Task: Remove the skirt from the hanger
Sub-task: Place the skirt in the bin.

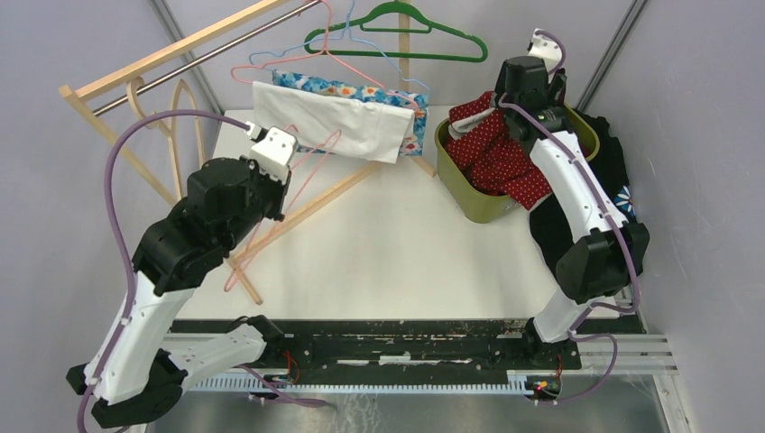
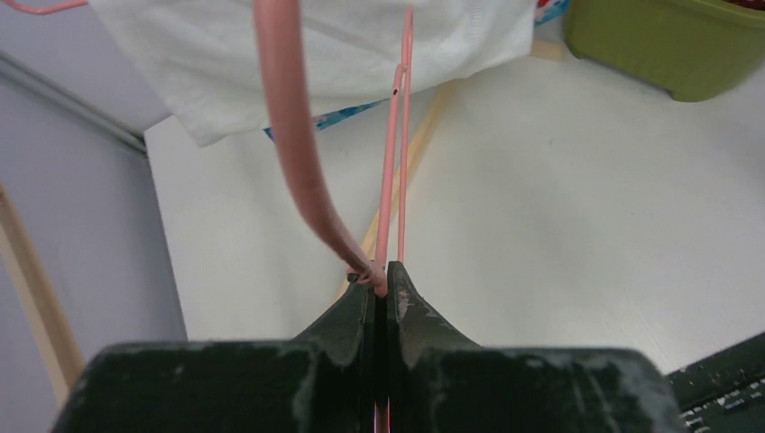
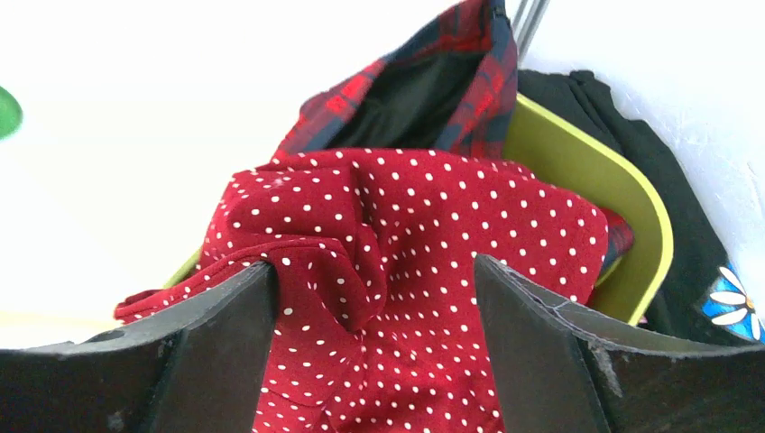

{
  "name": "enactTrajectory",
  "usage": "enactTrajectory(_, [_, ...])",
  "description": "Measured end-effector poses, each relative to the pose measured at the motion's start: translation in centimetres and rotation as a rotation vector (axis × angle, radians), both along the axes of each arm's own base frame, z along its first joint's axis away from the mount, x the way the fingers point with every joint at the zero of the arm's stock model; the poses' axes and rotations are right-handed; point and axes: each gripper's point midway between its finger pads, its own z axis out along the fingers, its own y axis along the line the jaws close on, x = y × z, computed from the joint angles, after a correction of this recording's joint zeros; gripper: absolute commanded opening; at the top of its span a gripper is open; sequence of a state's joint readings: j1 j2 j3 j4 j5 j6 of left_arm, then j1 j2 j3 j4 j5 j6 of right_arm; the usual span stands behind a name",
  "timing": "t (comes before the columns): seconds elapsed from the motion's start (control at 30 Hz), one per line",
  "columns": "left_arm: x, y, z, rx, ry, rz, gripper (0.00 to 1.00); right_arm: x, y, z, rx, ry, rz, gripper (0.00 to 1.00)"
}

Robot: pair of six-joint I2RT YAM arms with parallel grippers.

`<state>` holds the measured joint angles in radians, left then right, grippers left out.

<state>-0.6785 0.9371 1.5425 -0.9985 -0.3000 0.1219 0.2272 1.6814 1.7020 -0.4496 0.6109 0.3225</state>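
Observation:
A red skirt with white dots lies crumpled in the green bin at the back right. My right gripper hovers just above it, open, and the fabric bulges between the spread fingers without being pinched. My left gripper is shut on the wire of a pink hanger at the back left. In the left wrist view the pink wire runs out from between the closed jaws of the left gripper, with no garment on the visible part.
A wooden rack leans at the back left, carrying a green hanger, a white garment and a blue floral cloth. A red plaid garment lies in the bin. Black clothes lie beside it.

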Motion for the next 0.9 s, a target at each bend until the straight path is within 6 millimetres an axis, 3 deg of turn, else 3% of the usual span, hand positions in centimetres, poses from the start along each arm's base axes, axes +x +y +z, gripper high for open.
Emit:
enactTrajectory(0.17, [2.6, 1.1, 0.9, 0.022, -0.061, 0.145, 0.03, 1.3, 0.3, 1.8, 0.02, -0.052, -0.003, 0.82])
enactTrajectory(0.4, [5.8, 0.8, 1.7, 0.042, -0.102, 0.259, 0.03, 1.7, 0.3, 0.7, 0.01, -0.04, -0.005, 0.81])
enactTrajectory(0.53, [5.9, 1.3, 2.6, 0.026, -0.13, 0.286, 0.03, -1.0, -0.3, -3.2, 0.014, 0.035, -0.021, 0.84])
enactTrajectory(0.77, [5.6, 1.9, 4.2, 0.0, -0.164, 0.309, 0.03, -8.3, 0.4, -12.8, 0.149, 0.261, -0.029, 0.84])
enactTrajectory(0.8, [5.6, 1.9, 4.4, -0.004, -0.167, 0.309, 0.03, -9.2, 0.7, -13.5, 0.169, 0.292, -0.028, 0.84])
enactTrajectory(0.9, [5.6, 1.9, 4.5, -0.006, -0.167, 0.309, 0.03, -10.4, 1.6, -12.9, 0.198, 0.303, -0.018, 0.84])
